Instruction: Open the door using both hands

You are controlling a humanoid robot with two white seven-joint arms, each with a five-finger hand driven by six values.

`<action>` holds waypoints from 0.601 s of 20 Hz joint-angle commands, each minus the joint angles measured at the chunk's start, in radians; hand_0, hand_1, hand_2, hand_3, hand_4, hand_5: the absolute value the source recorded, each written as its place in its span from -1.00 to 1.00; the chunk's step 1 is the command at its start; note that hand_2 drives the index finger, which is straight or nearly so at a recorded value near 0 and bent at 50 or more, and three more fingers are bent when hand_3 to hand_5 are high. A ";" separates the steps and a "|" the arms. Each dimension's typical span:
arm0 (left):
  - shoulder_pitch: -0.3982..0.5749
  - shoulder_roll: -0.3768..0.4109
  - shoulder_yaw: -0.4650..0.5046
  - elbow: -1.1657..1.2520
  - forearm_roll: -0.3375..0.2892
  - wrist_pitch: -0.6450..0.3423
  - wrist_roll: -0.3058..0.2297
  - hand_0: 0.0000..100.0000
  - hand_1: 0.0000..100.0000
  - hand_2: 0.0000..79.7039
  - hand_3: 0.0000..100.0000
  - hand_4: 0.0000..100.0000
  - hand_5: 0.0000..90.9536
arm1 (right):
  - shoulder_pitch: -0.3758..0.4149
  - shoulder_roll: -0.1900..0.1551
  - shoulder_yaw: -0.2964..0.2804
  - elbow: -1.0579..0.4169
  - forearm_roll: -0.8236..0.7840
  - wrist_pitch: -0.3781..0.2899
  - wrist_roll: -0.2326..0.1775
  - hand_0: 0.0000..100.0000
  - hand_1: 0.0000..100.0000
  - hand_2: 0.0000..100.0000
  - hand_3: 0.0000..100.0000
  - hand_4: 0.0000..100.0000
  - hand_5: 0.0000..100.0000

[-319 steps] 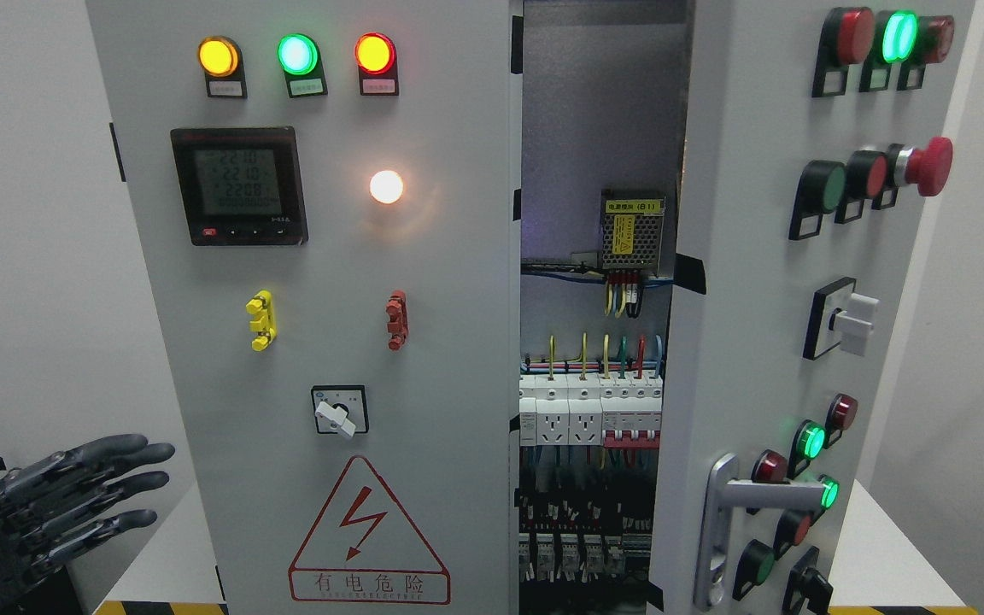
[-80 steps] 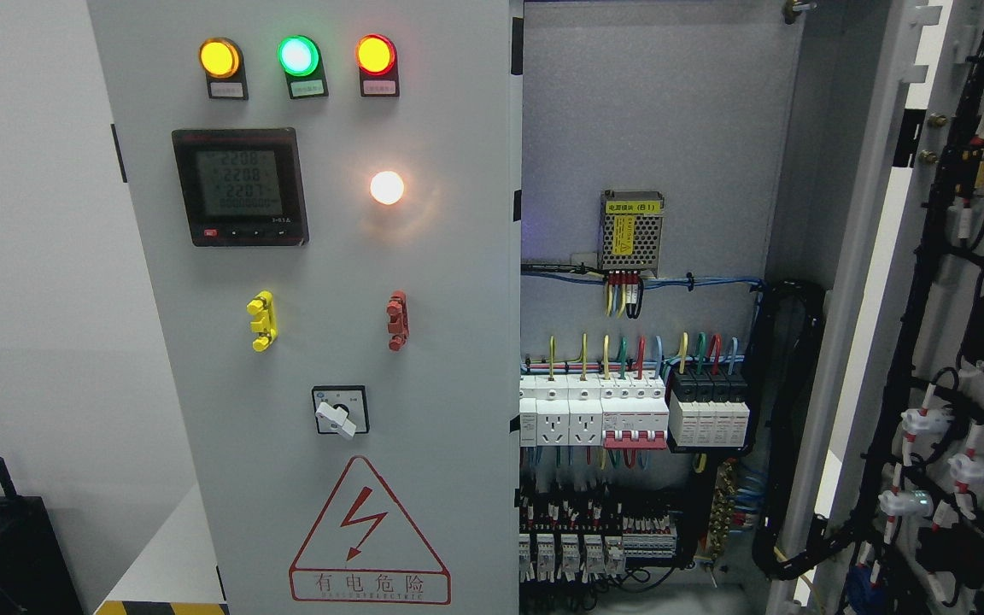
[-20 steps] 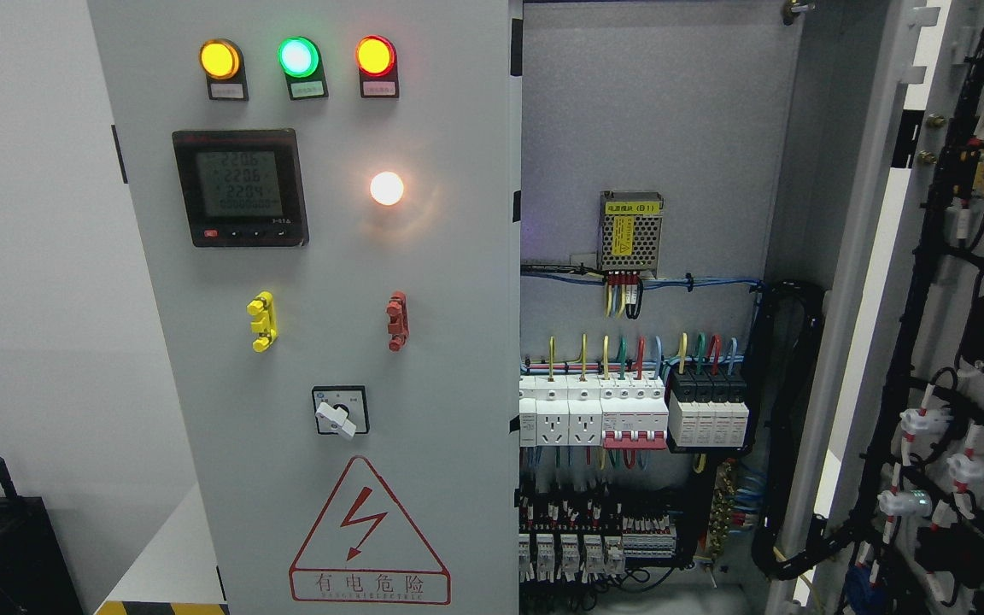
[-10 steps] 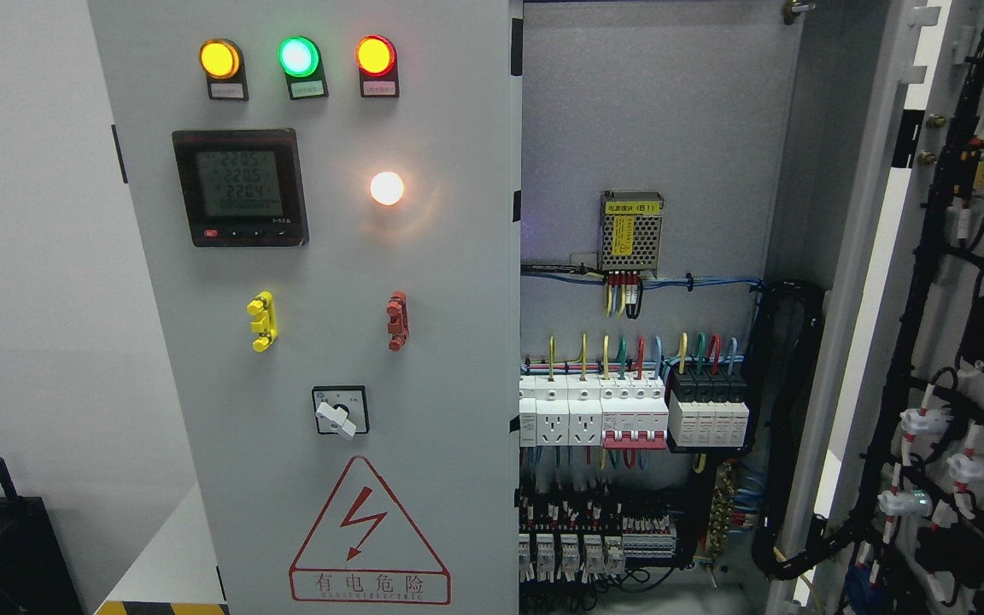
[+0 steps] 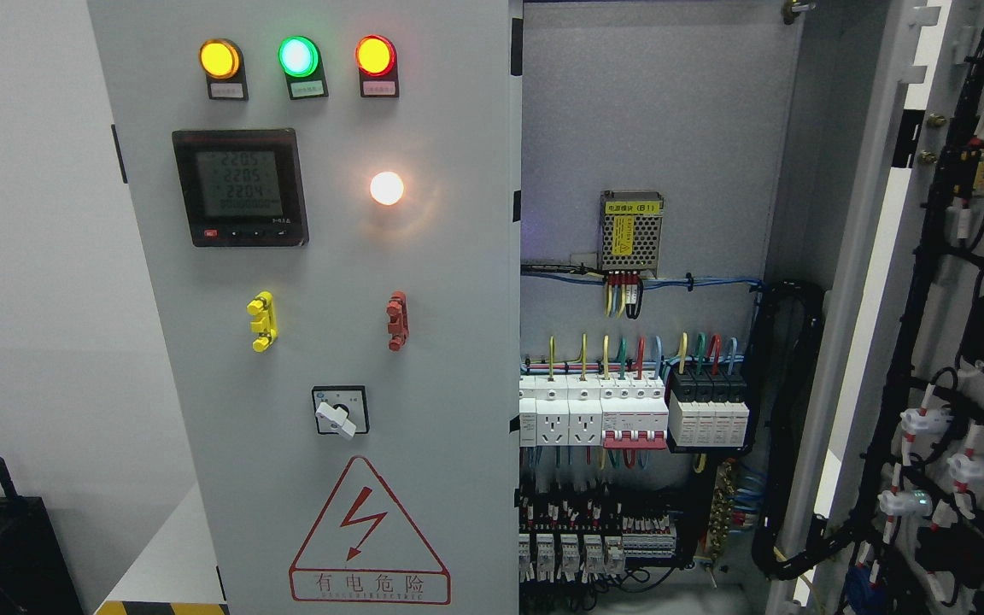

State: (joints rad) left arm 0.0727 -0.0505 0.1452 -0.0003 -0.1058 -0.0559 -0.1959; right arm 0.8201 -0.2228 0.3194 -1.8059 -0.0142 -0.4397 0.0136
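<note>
Now the right cabinet door (image 5: 953,282) stands swung fully open at the picture's right, its wired back face toward the camera, where sixteen seconds ago it was only ajar with its buttons and handle showing; over the last four seconds nothing has shifted. Neither robot hand is in view, so their state cannot be told, and the left hand seen earlier at the lower left is gone. Between the closed left door (image 5: 321,342) and the open one, the cabinet interior (image 5: 654,111) lies exposed, holding a power supply (image 5: 631,219), a row of circuit breakers (image 5: 633,414) and a black cable bundle (image 5: 787,427)
</note>
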 commanded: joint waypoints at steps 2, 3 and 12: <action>0.001 0.000 0.000 -0.029 0.000 0.001 0.000 -1.00 -1.00 -1.00 -1.00 -0.94 -1.00 | -0.068 -0.007 0.049 -0.085 -0.020 -0.004 -0.004 -0.79 -1.00 -1.00 -1.00 -1.00 -1.00; 0.001 0.000 0.000 -0.029 0.000 0.001 0.000 -1.00 -1.00 -1.00 -1.00 -0.94 -1.00 | -0.081 -0.007 0.052 -0.087 -0.020 -0.004 -0.004 -0.79 -1.00 -1.00 -1.00 -1.00 -1.00; 0.001 0.000 0.000 -0.029 0.000 0.001 0.000 -1.00 -1.00 -1.00 -1.00 -0.94 -1.00 | -0.237 0.022 0.049 -0.102 -0.018 0.009 -0.004 -0.79 -1.00 -1.00 -1.00 -1.00 -1.00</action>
State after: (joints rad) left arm 0.0731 -0.0506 0.1456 -0.0001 -0.1058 -0.0553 -0.1959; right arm 0.6744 -0.2214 0.3530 -1.8707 -0.0017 -0.4409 0.0098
